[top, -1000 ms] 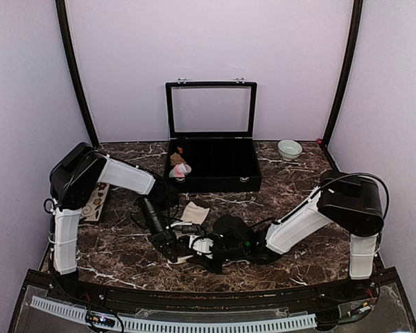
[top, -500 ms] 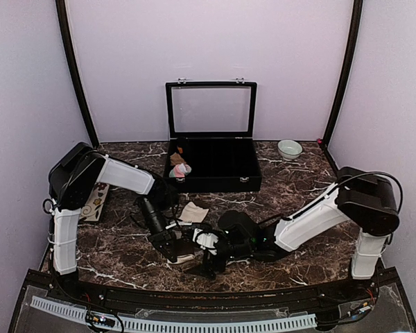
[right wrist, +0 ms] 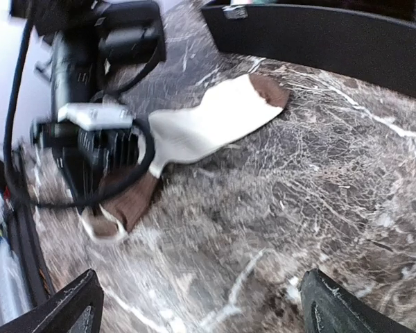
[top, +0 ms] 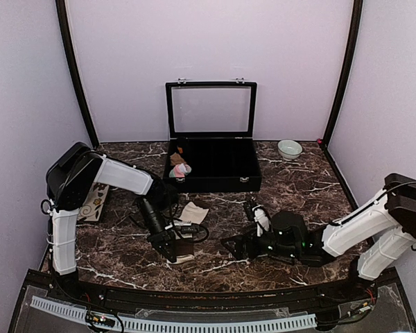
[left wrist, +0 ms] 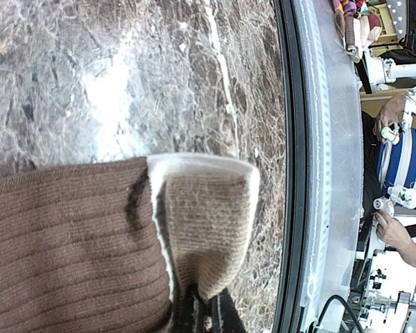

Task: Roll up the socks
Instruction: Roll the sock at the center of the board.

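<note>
Cream-and-brown sock (top: pixel 193 212) sits at the tips of my left claw (top: pixel 168 248) from above, my right claw (top: pixel 240 234) gaping empty well aside. Left wrist: shut tight on just the hem (left wrist: pixel 209 208), which may slip if tugged; right wrist: nothing steadies the sock.

The dark marble table (top: pixel 298 187) bears a black open case (top: pixel 215 170) at twelve o'clock and a bowl (top: pixel 289 149) at two. A cream-beige sock (top: pixel 193 212) lies near centre, a tan board (top: pixel 96 201) at nine.
</note>
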You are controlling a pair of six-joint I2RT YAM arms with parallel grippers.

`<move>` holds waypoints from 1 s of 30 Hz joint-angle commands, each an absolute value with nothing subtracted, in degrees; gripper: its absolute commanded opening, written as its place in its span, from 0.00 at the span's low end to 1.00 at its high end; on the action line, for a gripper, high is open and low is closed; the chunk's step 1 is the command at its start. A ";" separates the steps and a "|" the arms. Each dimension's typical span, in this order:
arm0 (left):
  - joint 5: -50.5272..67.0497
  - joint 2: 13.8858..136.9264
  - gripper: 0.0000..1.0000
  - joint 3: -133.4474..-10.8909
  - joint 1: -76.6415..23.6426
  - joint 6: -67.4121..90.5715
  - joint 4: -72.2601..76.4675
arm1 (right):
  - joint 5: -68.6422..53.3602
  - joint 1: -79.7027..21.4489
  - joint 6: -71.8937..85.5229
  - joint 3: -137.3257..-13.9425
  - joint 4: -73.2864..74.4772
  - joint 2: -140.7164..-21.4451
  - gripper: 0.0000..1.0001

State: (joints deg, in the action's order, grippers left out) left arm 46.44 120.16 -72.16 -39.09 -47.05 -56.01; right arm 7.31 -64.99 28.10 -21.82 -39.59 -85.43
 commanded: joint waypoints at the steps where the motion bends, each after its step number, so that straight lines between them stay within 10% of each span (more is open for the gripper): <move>1: 37.82 120.18 0.00 -70.63 -38.91 -47.80 -53.48 | -1.58 -61.65 44.89 -23.35 -53.04 -91.32 0.99; 5: 38.41 119.67 0.00 -70.52 -38.87 -47.63 -53.36 | -10.13 -59.00 50.93 -19.90 -70.32 -98.56 0.99; 12: 38.03 119.03 0.00 -69.44 -38.93 -47.51 -52.65 | 0.99 -67.86 30.37 -38.93 -29.04 -96.59 0.99; 18: 38.41 118.83 0.00 -69.31 -38.81 -47.42 -52.65 | -0.01 -71.98 13.86 -37.34 -37.65 -98.53 0.57; 30: 38.40 118.63 0.00 -69.21 -38.54 -47.90 -53.31 | -2.19 -74.89 -2.78 -36.78 -34.40 -99.30 0.45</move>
State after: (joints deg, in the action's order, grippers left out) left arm 45.63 118.91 -70.96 -39.05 -47.11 -54.94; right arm -2.98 -72.84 2.98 -36.75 -35.68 -101.38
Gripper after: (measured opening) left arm 0.041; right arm 0.464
